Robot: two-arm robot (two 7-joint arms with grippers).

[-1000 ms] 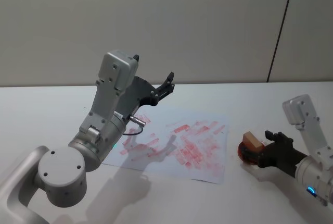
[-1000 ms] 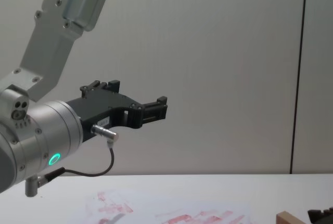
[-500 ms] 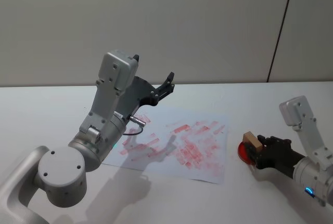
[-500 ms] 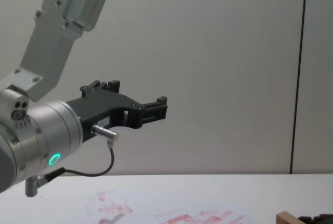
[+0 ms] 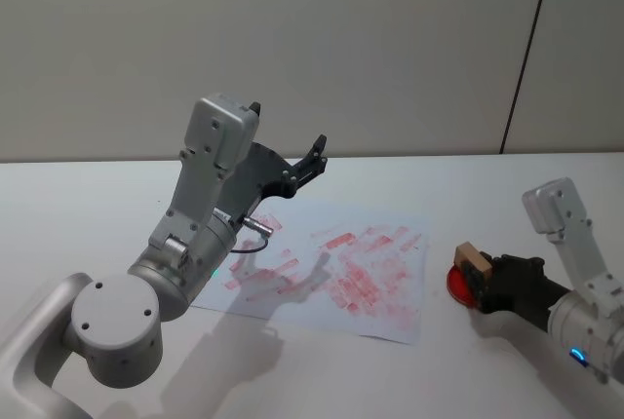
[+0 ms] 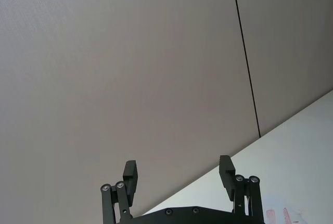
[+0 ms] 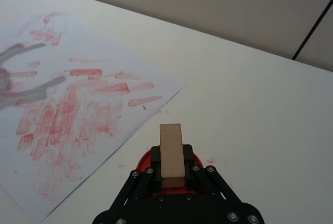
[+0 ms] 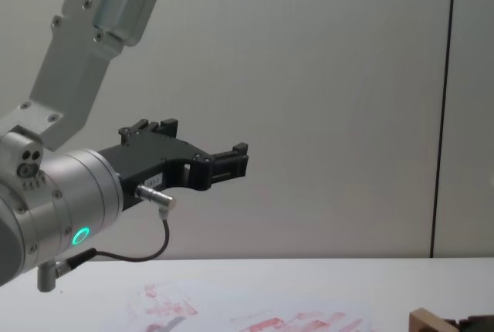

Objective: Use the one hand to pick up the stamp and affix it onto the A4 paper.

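Wooden stamp (image 5: 474, 263) sits clamped in the right gripper (image 5: 478, 278), over a red ink pad (image 5: 456, 285) on the counter (image 5: 97, 205), just beside the A4 paper (image 5: 331, 263). Well apart, the left gripper (image 5: 317, 151) hangs raised above the paper, jaws spread and empty.

Lower end of the stamp (image 7: 171, 138): hidden between the fingers of the right gripper (image 7: 171, 155); its printing face cannot be seen. Red pad (image 7: 144, 159): mostly covered by that gripper. Chest view: stamp cut off by the bottom edge. Paper (image 5: 361, 273): left end hidden behind the left arm (image 5: 195, 234); print wording too smudged to read.
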